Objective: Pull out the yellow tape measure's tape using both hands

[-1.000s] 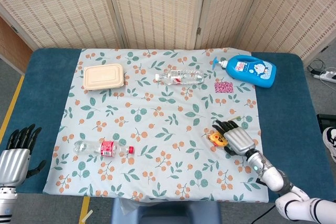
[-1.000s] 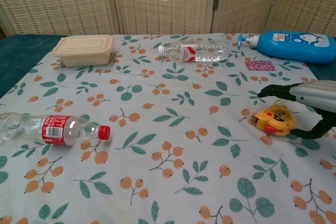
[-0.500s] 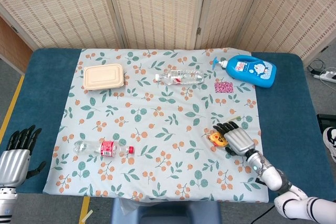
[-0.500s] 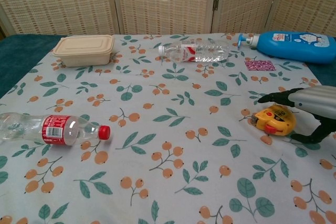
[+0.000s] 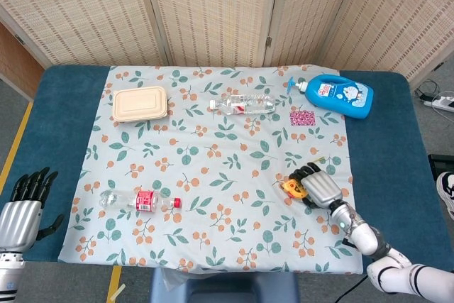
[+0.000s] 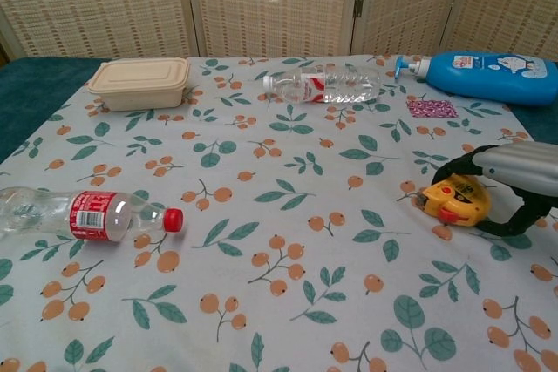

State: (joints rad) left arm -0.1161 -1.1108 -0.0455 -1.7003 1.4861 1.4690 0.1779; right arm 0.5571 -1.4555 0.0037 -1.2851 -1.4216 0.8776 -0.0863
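Observation:
The yellow tape measure (image 6: pixel 457 200) with a red button lies on the floral cloth at the right, also visible in the head view as the tape measure (image 5: pixel 292 189). My right hand (image 6: pixel 510 182) wraps around it: the fingers curl over its top and the thumb hooks under its near side, so the hand grips it. From the head camera, the right hand (image 5: pixel 320 187) covers the tape measure's right part. My left hand (image 5: pixel 21 211) hovers at the table's front left corner, fingers spread, holding nothing. No tape shows outside the case.
A clear bottle with a red cap (image 6: pixel 87 213) lies at the front left. A beige lunch box (image 6: pixel 139 83), a second clear bottle (image 6: pixel 321 84), a blue detergent bottle (image 6: pixel 488 76) and a small pink patterned card (image 6: pixel 432 108) sit along the back.
The right hand's fingers have curled down from stretched out above the tape measure to closed around it. The left hand has stayed where it was.

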